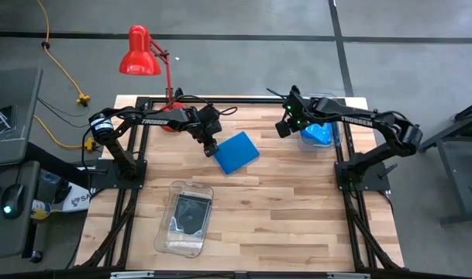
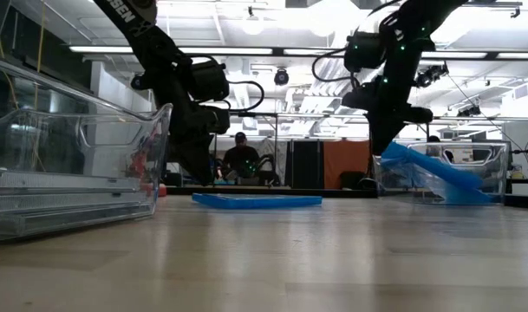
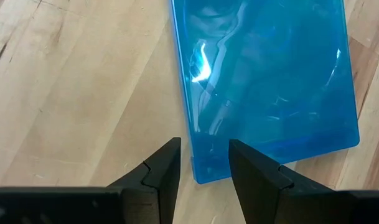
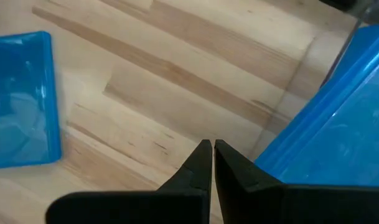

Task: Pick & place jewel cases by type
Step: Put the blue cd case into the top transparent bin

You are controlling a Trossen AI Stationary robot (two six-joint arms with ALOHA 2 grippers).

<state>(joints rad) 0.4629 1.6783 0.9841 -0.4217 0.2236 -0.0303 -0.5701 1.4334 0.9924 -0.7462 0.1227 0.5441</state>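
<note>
One bright blue jewel case lies flat on the wooden table, also seen in the low view. My left gripper is open just over its corner, one finger on either side of it, with no touch showing. My right gripper is shut and empty. It hangs above the table beside a clear bin, where more blue cases lean against the wall. A dark case lies in a second clear bin near the front.
A red desk lamp stands at the table's far left corner. The near clear bin fills the low view's left side. Bare wood lies between the two bins. A person sits in the room beyond the table.
</note>
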